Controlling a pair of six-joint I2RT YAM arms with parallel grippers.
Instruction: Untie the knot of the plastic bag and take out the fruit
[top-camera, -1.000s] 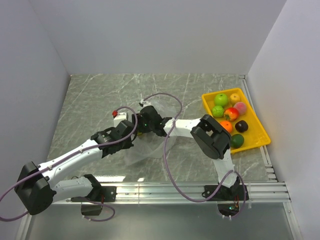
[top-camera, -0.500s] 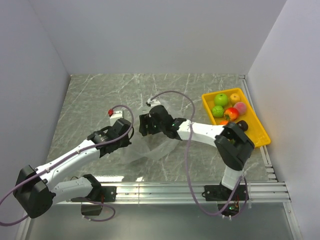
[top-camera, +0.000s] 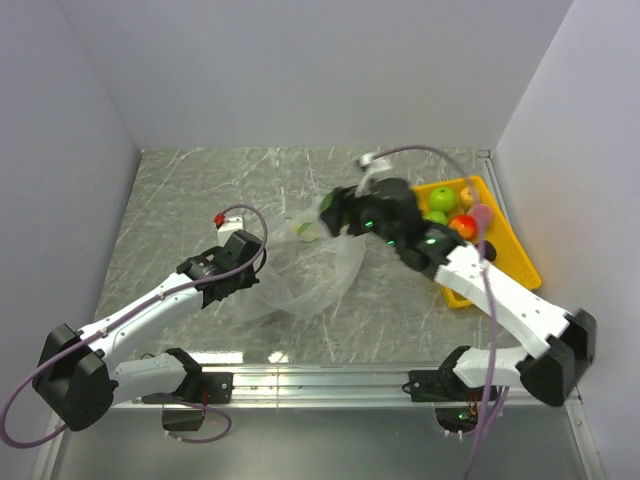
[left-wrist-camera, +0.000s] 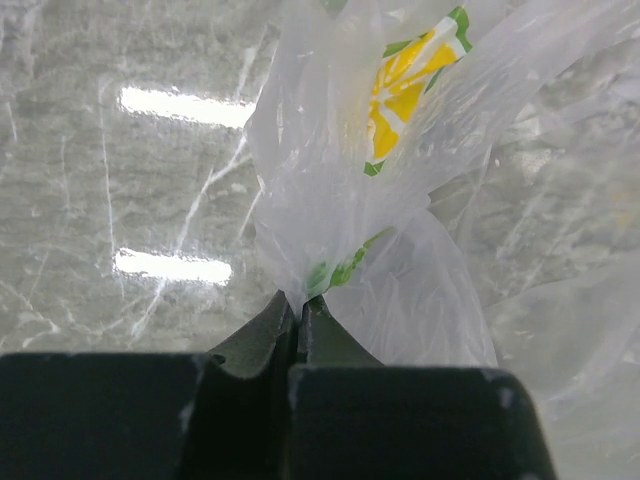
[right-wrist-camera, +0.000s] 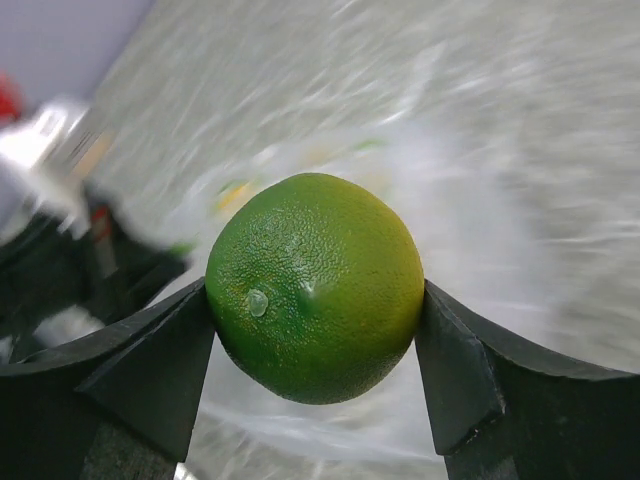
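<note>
Thin, clear, crinkly plastic bag (top-camera: 305, 285) lies crumpled at the centre of the top view on a grey veined, marble-look counter (top-camera: 190, 190). Left gripper (left-wrist-camera: 297, 308) is clamped tight on a pinch of the film, lower centre of the left wrist view. A yellow-and-green citrus-slice pattern (left-wrist-camera: 405, 85) shows through the film; no readable text. Right gripper (right-wrist-camera: 315, 300) is spread wide, its black fingers (right-wrist-camera: 150, 370) gripping a round, dimpled green citrus fruit (right-wrist-camera: 315, 285), upper centre in the top view. Glossy yellow tray (top-camera: 518, 255) at right holds smooth red, green and orange fruit.

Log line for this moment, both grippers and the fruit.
left gripper: shut on plastic bag | right gripper: gripping green fruit, outside the bag | yellow-green print on bag
</note>
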